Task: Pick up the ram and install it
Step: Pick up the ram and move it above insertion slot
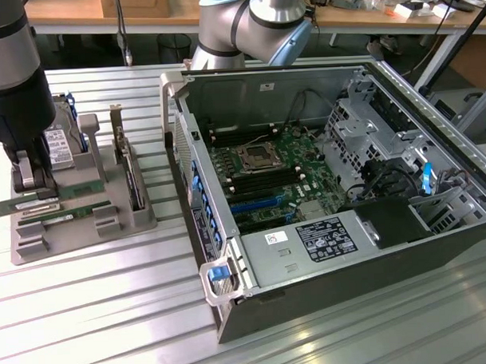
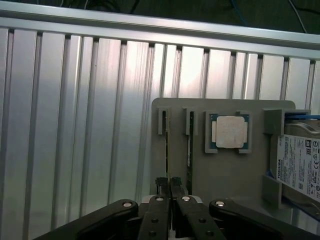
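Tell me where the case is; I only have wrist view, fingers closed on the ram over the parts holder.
Observer: Open computer case, on the exterior view's right of the parts holder.
Operator: Memory slots free?
Observer: The slots flanking the CPU socket look empty.
Operator: Where's the grip relative to the case?
Observer: The gripper holds the ram at the holder's end farthest from the case.
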Robot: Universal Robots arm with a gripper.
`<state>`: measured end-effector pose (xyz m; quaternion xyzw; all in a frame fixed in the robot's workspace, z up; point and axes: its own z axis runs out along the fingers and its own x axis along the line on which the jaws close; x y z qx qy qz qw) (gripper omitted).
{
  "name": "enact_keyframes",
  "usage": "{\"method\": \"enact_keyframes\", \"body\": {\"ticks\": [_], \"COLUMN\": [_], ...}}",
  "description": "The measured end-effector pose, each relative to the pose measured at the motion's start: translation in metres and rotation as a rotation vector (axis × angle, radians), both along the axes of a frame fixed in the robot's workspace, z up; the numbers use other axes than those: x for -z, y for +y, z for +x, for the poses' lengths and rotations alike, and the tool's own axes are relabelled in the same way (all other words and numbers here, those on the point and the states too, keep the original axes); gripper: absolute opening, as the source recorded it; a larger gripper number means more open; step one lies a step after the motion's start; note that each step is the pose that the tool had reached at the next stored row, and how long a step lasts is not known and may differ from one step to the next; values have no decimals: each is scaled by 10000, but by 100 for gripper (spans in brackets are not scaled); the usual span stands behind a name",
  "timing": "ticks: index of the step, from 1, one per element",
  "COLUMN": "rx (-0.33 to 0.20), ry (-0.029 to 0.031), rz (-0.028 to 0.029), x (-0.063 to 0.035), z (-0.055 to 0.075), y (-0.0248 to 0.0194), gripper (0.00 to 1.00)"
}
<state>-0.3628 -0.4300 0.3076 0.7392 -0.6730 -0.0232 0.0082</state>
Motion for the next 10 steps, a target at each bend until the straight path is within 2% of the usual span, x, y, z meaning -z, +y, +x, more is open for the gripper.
{"method": "enact_keyframes", "body": {"ticks": [10], "rx": [0], "ry": [-1], "rz": [1], "x": [-87], "z": [0], "y": [0], "gripper": [12]}}
